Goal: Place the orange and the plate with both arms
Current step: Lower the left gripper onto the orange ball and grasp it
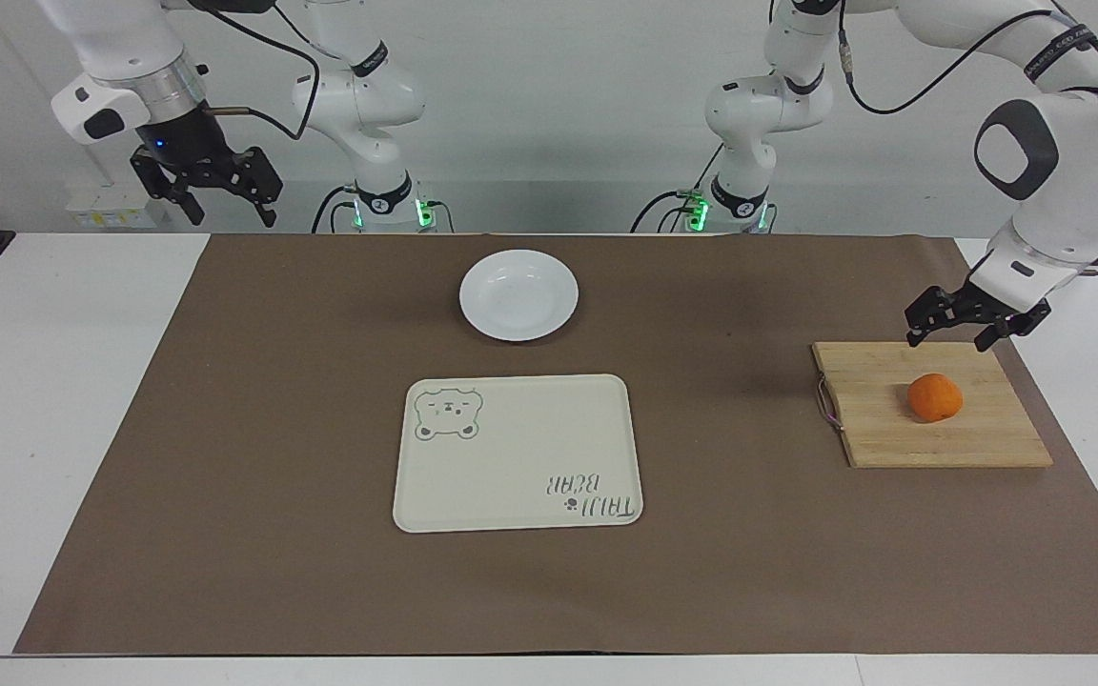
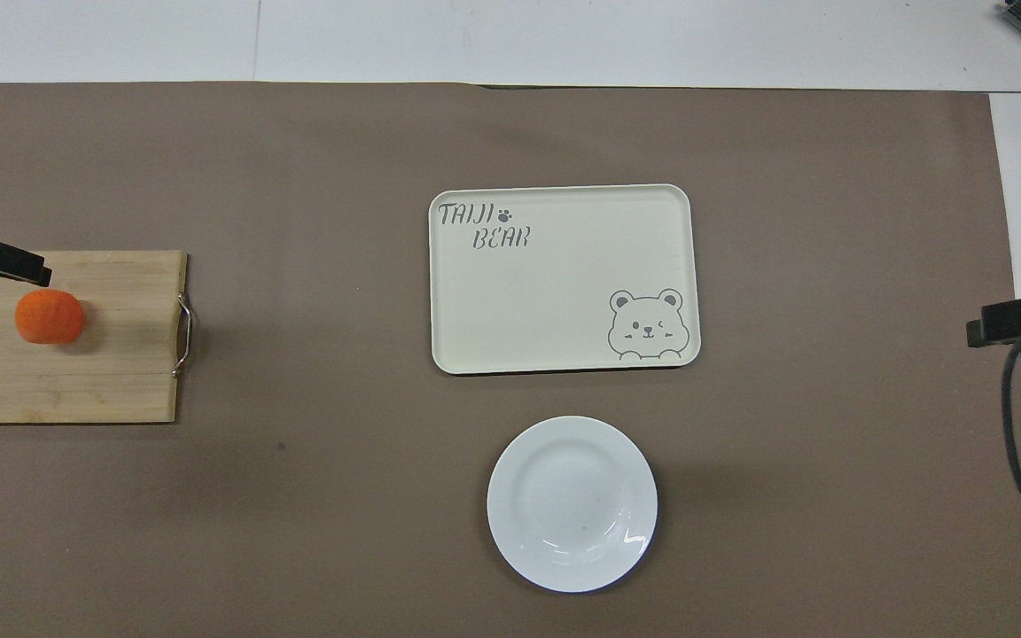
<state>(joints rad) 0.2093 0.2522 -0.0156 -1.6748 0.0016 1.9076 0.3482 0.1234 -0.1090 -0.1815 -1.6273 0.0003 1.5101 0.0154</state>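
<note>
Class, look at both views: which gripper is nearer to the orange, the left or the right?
Left. The left gripper hangs open well above the cutting board's edge, near the orange. The right gripper waits raised at the right arm's end of the table.

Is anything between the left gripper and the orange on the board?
Nothing visible. The left gripper, open, hangs over the cutting board's edge away from the robot; the orange sits alone on the board, with bare wood around it.
</note>
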